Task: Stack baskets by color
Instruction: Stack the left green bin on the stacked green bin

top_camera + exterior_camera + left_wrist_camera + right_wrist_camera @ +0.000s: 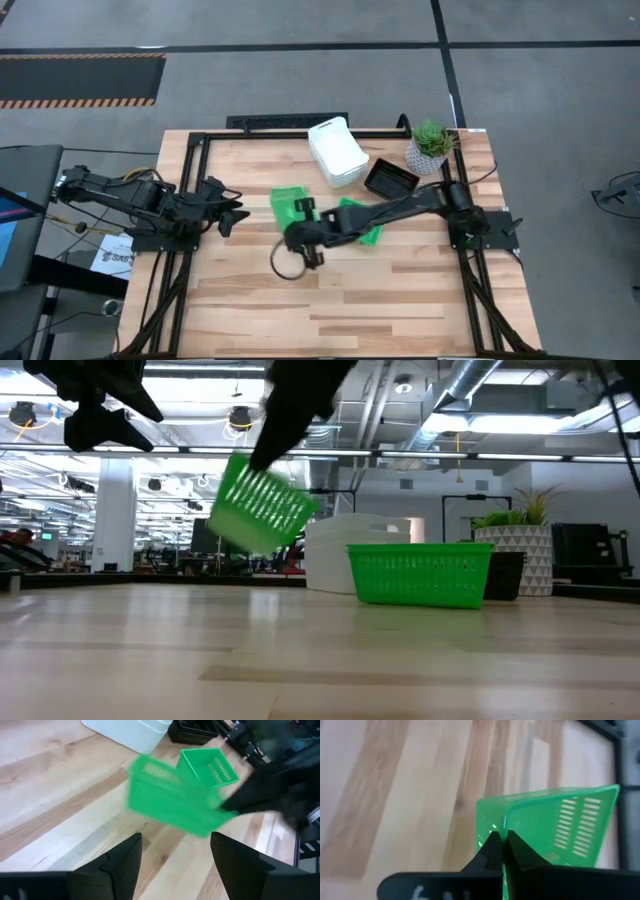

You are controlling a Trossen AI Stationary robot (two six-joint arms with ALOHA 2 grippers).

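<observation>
My right gripper (502, 837) is shut on a bright green basket (292, 207), which hangs tilted above the table (260, 505), left of the middle. A second green basket (420, 573) stands on its bottom just to the right of it (362, 222). Behind them stand stacked white baskets (337, 150) and a black basket (391, 178), each on its bottom. My left gripper (175, 865) waits open at the table's left side (235, 213), pointing toward the lifted basket (170, 802). My right gripper pinches the top edge of one wall (504, 826) of the green basket, near a corner, one finger on each side of the wall. The fingers slant down from the table's right side. The basket is lifted clear of the table and hangs tilted below them.
A small potted plant (431, 145) stands at the far right corner beside the black basket. A dark cable loop (287, 262) hangs under the right arm. Bare wooden tabletop (380, 300) spreads across the near half.
</observation>
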